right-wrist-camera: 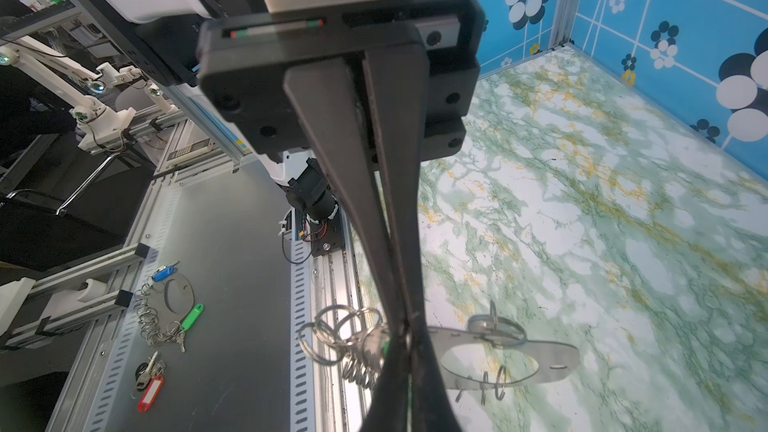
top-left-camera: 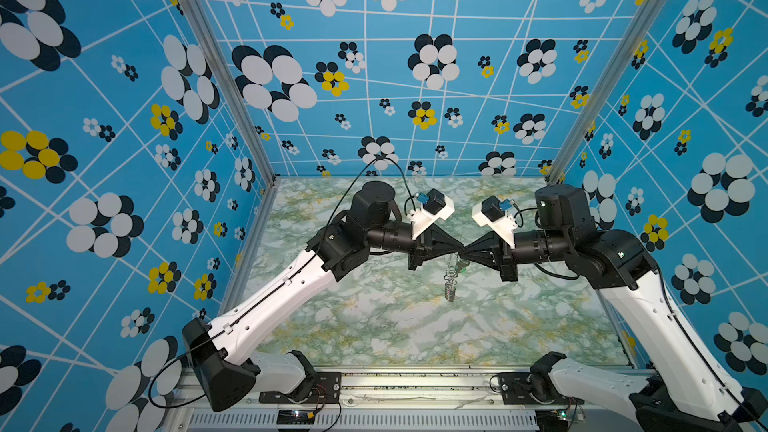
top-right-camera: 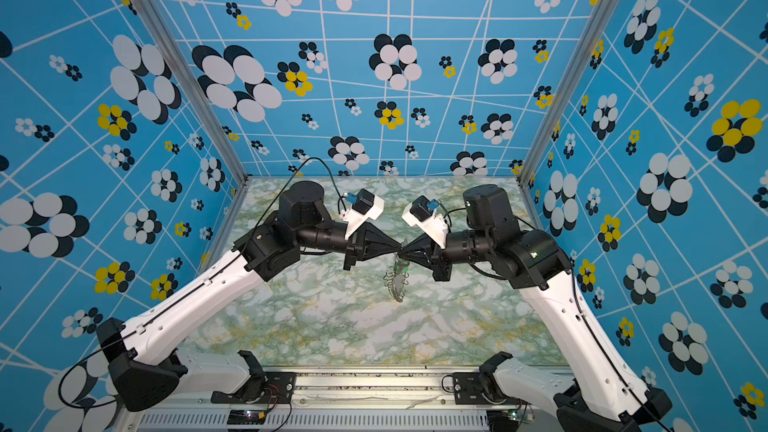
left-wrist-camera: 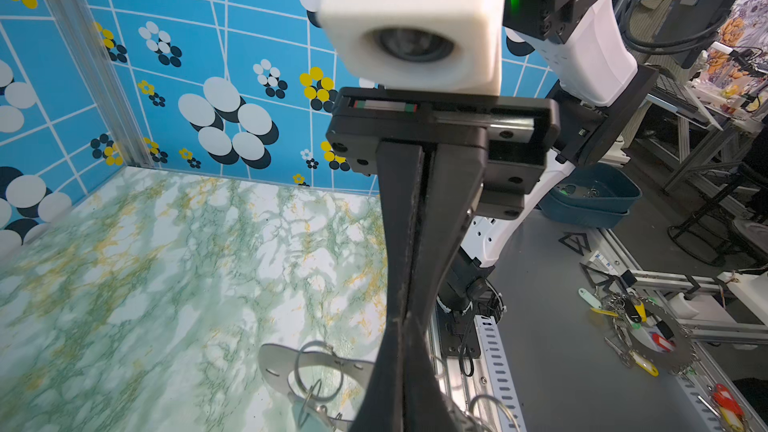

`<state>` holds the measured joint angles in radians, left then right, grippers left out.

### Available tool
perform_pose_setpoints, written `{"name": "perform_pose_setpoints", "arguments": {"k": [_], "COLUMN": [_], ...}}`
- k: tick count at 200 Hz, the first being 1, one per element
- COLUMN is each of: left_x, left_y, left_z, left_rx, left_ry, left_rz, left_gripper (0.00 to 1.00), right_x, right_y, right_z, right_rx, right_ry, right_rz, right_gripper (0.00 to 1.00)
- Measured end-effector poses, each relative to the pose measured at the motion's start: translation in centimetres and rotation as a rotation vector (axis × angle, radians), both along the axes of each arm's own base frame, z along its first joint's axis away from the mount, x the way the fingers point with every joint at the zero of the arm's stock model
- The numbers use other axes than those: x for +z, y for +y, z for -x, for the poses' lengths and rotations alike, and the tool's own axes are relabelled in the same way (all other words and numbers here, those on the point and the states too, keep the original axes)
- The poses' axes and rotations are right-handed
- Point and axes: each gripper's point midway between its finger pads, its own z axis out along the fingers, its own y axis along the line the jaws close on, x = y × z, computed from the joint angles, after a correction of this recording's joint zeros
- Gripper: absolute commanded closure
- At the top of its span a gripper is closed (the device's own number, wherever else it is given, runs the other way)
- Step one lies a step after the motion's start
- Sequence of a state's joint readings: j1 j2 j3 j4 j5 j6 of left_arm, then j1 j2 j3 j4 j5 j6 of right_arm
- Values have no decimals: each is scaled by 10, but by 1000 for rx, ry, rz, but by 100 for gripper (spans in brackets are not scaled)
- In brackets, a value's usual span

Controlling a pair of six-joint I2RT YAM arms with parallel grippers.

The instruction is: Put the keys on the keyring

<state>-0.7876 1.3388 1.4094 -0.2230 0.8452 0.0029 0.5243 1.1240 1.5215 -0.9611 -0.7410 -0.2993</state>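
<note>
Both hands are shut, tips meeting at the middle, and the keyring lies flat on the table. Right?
No. The keyring hangs below the shut left hand and right hand, off the table, as both top views show.

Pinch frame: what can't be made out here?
- Grip: the keyring hangs where left gripper and right gripper meet, both shut. Which one pinches it is too small to tell in both top views and hidden by the fingers in both wrist views.
- Shape of the key: cut off by the bottom edge in the left wrist view, a green sliver behind the fingers in the right wrist view.
- Whether it is on a loop: rings show in both wrist views, but not whether the key hangs on one.
</note>
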Motion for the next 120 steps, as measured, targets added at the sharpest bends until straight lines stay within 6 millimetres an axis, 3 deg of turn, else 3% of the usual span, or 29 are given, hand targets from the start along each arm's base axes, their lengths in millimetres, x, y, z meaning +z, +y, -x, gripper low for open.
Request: {"name": "perform_pose_setpoints", "arguments": {"k": [24,44,120], "left_x": [-1,-3,15], "left_y": [-1,-1,5], "left_z": [-3,-9,-18], "left_rx": [12,37,73], "left_ry": [5,12,14], "left_rz": [11,24,121], "left_gripper": [100,100,100], "right_x": [1,3,12], "right_y": [0,-1,-11], "right_z": [-1,0,2], "right_rx": [-5,-12,-59], "right_ry": [-8,-21,-94], "right_rz": [1,0,-16], "right_gripper": [69,63,58]}}
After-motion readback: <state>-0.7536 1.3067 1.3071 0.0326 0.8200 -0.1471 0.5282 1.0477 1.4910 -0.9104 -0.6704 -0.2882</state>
